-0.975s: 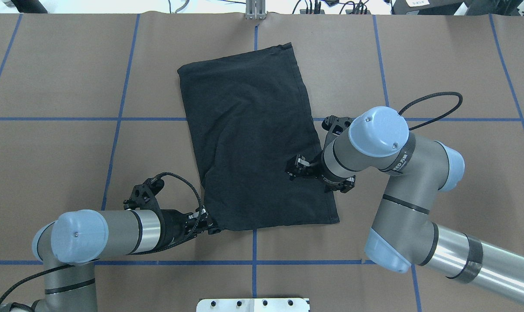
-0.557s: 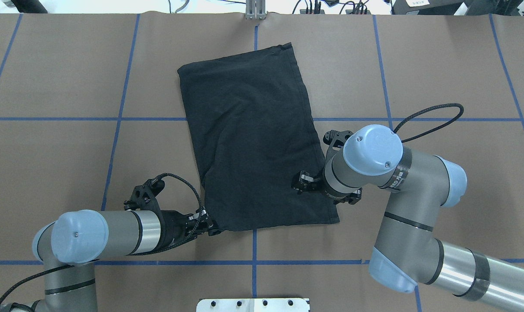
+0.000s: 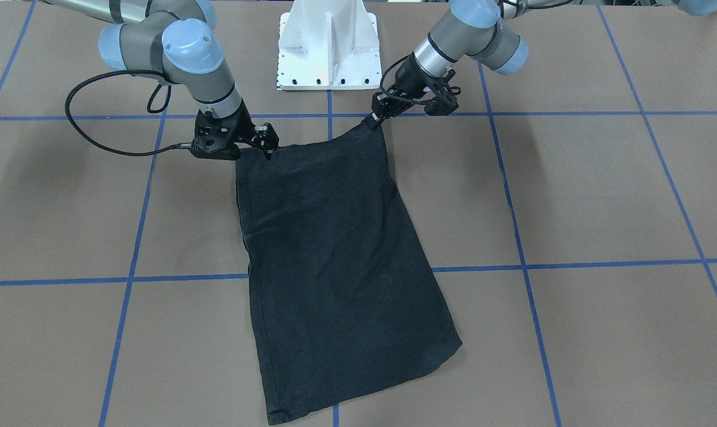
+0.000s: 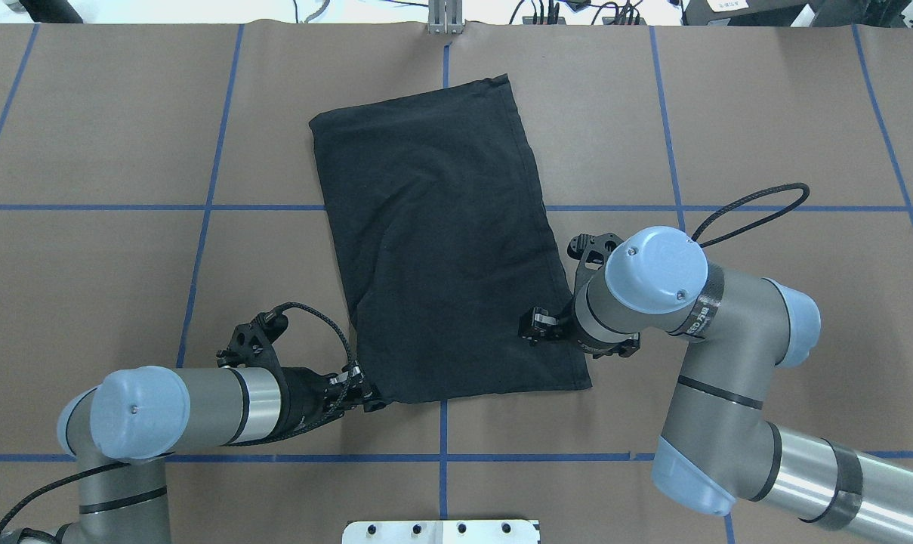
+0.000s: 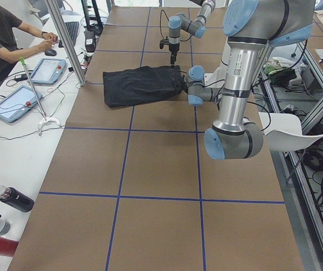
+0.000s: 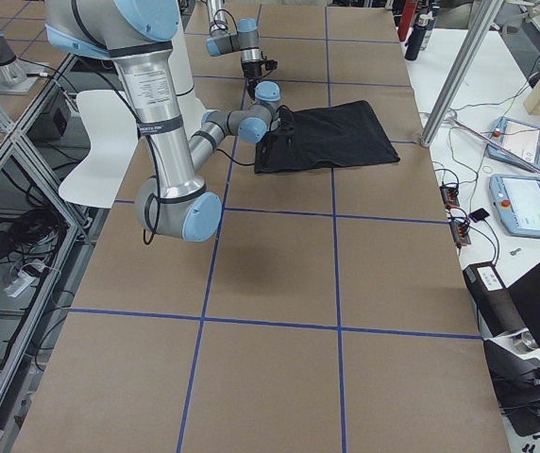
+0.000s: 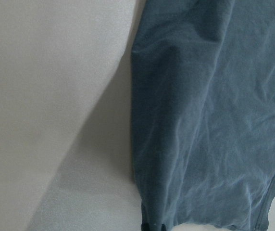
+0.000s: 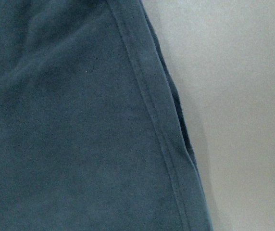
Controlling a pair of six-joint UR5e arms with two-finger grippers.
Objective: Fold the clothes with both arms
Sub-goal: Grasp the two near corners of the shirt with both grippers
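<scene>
Centred on the counter lies one T-shirt, plain black, folded long, lightly creased. Two hands: left hand clamped on its 7 o'clock corner; right hand, spread apart, over its 4 o'clock edge.

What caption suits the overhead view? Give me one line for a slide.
Folded black T-shirt on the taped table; left fingers at its near corner, right fingers over its right side.
</scene>
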